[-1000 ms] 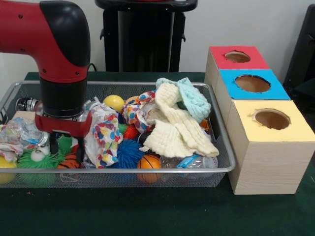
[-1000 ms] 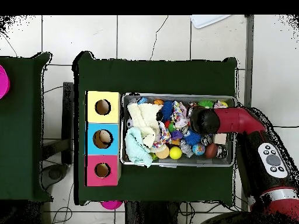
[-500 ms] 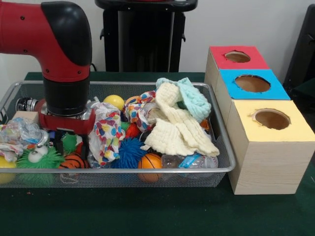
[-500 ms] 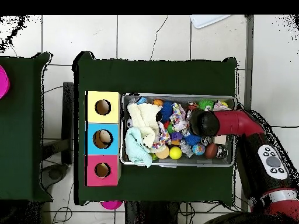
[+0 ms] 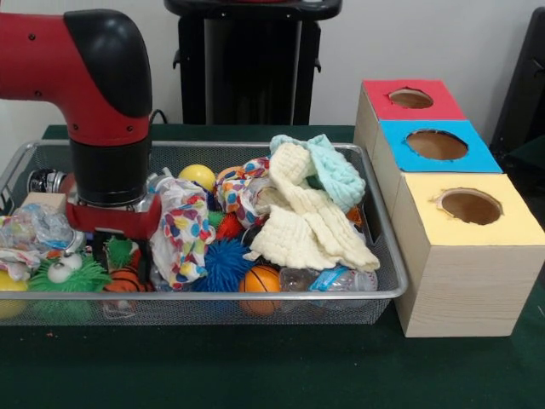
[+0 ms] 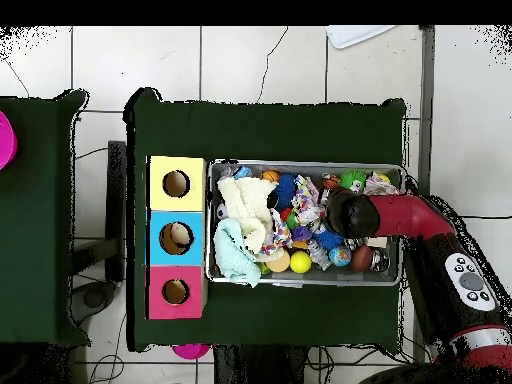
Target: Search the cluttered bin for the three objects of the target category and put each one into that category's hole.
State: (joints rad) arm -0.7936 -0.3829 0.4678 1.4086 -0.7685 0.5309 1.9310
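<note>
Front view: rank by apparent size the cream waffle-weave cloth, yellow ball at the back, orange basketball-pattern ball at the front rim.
1. Cream waffle-weave cloth, clearly largest.
2-3. Orange basketball-pattern ball and yellow ball look alike; the orange one sits nearer the camera, so no ranking.

Table cover: we see dark green cloth [image 5: 255, 375].
Behind the table: a black stand [image 5: 247, 64].
Floor: white tiles [image 6: 250, 60].

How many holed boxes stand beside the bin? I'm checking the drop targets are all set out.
3, in a row touching each other beside the wire bin: the yellow-topped box nearest the camera, the blue-topped box in the middle, the red-topped box farthest. None looks hidden.
</note>
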